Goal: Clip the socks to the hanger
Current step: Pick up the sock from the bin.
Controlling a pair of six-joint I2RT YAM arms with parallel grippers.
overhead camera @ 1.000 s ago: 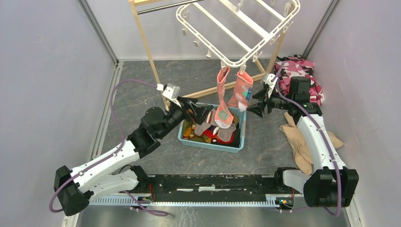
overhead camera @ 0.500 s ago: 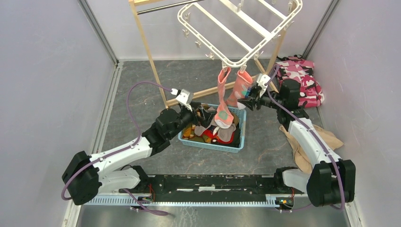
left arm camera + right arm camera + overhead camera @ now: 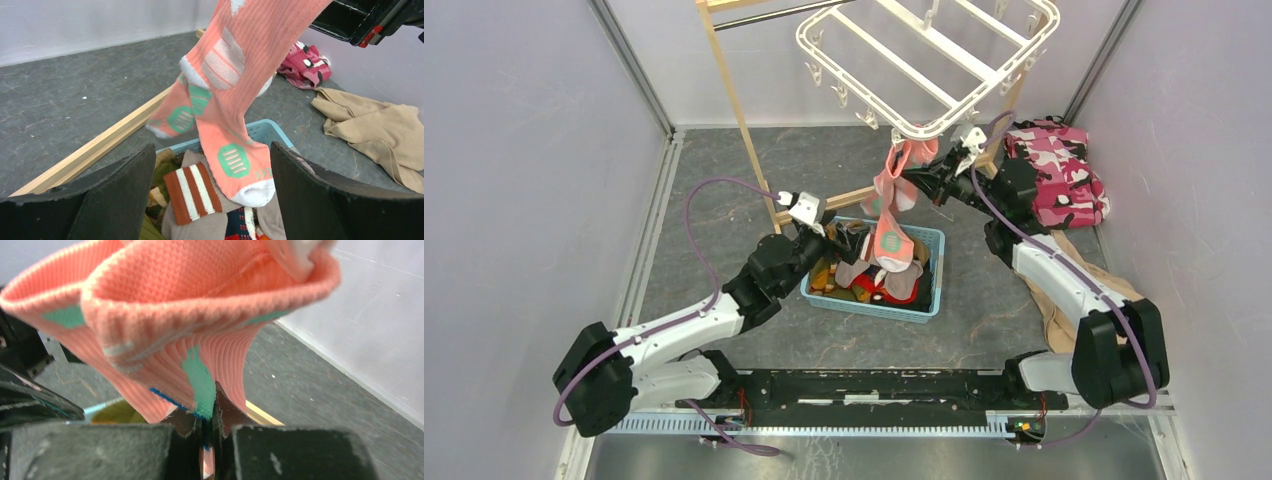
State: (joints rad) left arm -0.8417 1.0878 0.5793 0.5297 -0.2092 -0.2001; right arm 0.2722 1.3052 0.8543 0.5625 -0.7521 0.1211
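The white hanger [image 3: 924,60] hangs from the wooden frame. Two salmon-pink socks are clipped at its near corner. One hangs long [image 3: 889,235], its toe reaching the basket. The other [image 3: 896,178] is bunched up, and my right gripper [image 3: 914,182] is shut on it. In the right wrist view the jaws [image 3: 209,422] pinch the ribbed salmon fabric [image 3: 175,305] below a white clip [image 3: 295,252]. My left gripper [image 3: 849,240] is open over the basket with nothing held. Between its fingers [image 3: 210,195] show the salmon toe [image 3: 240,165] and a grey-brown sock with a red-white striped cuff [image 3: 192,192].
The blue basket [image 3: 924,305] of socks sits mid-floor under the hanger. The light wooden frame stand [image 3: 734,110] rises behind it, its base bar [image 3: 90,150] close to my left gripper. A pink camouflage cloth [image 3: 1054,165] and a tan garment [image 3: 1051,310] lie on the right.
My right gripper swung left and up to the second hanging sock and shut on it, bunching it against the first. My left arm came in over the basket, its jaws slightly narrower.
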